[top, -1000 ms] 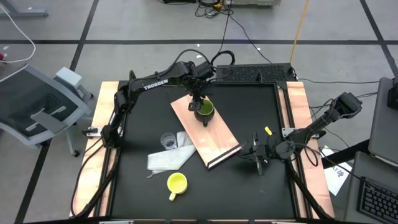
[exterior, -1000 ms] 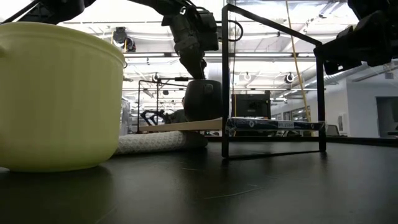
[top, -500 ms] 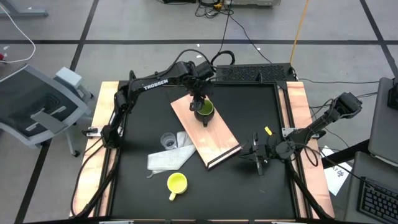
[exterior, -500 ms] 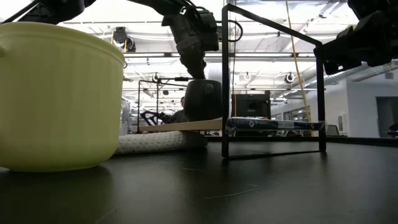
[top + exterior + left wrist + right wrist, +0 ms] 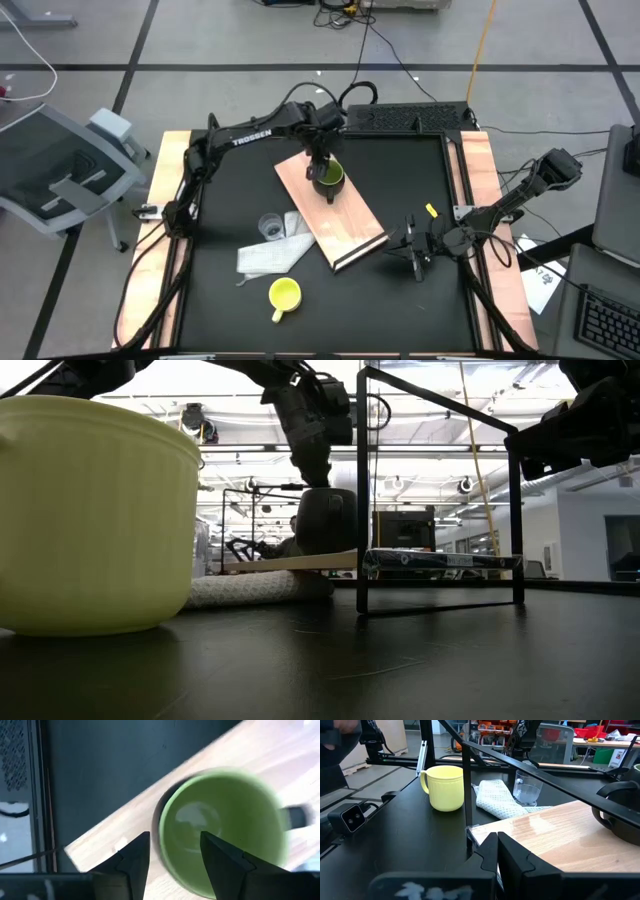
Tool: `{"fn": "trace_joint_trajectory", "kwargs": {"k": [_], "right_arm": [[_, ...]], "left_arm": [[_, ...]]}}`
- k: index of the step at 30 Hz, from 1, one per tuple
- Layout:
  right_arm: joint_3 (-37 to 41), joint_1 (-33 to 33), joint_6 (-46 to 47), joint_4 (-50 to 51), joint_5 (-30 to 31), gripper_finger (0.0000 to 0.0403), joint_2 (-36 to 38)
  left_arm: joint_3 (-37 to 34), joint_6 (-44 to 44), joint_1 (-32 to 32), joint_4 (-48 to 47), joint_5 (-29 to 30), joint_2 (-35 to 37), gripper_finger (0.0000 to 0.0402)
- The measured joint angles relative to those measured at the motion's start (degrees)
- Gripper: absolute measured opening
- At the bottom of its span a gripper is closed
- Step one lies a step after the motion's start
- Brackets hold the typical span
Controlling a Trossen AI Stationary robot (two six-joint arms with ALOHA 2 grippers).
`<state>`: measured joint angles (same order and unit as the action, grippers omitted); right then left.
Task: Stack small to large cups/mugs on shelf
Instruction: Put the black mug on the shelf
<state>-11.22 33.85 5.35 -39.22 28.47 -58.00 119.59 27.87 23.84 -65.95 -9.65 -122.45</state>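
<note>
Black tabletop (image 5: pixel 420 180) fills the frame between two wooden side rails, and the shelf (image 5: pixel 350 222) lies on it at a slant, a pale board with a dark strip at its near right end. On the board's far part stands the olive-green mug (image 5: pixel 329 177), upright, handle towards the near side. The left gripper (image 5: pixel 319 163) hangs right over it, fingers (image 5: pixel 134 860) spread with one on either side of the mug's rim, not visibly pinching it. To finish this step cleanly I'd say it should lift straight up, so neither finger catches the rim and drags the mug. The yellow mug (image 5: pixel 284 294) waits near the front edge, the clear cup (image 5: pixel 270 227) beside the white cloth (image 5: pixel 272 251). Off to the right, the right gripper (image 5: pixel 414 246) rests low by the board's end, fingers closed, empty.
</note>
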Motion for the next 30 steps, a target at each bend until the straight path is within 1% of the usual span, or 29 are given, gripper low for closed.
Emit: {"fn": "trace_joint_trajectory", "kwargs": {"k": [3, 15, 17, 19, 21, 27, 28, 30], "right_arm": [[0.0, 0.0, 0.0, 0.0, 0.0, 0.0, 0.0], [0.0, 0.0, 0.0, -1.2, 0.0, 0.0, 0.0], [0.0, 0.0, 0.0, -1.2, 0.0, 0.0, 0.0], [0.0, 0.0, 0.0, -1.3, 0.0, 0.0, 0.0], [0.0, 0.0, 0.0, -1.3, 0.0, 0.0, 0.0], [0.0, 0.0, 0.0, -1.3, 0.0, 0.0, 0.0], [0.0, 0.0, 0.0, -1.3, 0.0, 0.0, 0.0], [0.0, 0.0, 0.0, -1.3, 0.0, 0.0, 0.0]], "left_arm": [[-1.8, 0.8, -0.2, 0.3, 2.2, -0.1, 0.0177], [-2.5, 1.0, 0.0, 3.4, 2.3, -0.1, 0.0177], [-2.4, 1.4, 0.0, 3.2, 2.3, -0.1, 0.0172], [-2.4, 1.4, 0.0, 3.2, 2.3, -0.1, 0.0157], [-2.4, 1.4, 0.0, 3.1, 2.3, -0.1, 0.0131], [-2.3, 1.6, -0.1, 3.1, 2.2, -0.1, 0.0028], [-2.3, 1.6, -0.1, 2.7, 2.5, -0.1, 0.0018], [-2.3, 1.6, -0.1, 2.6, 2.5, -0.1, 0.0015]]}}
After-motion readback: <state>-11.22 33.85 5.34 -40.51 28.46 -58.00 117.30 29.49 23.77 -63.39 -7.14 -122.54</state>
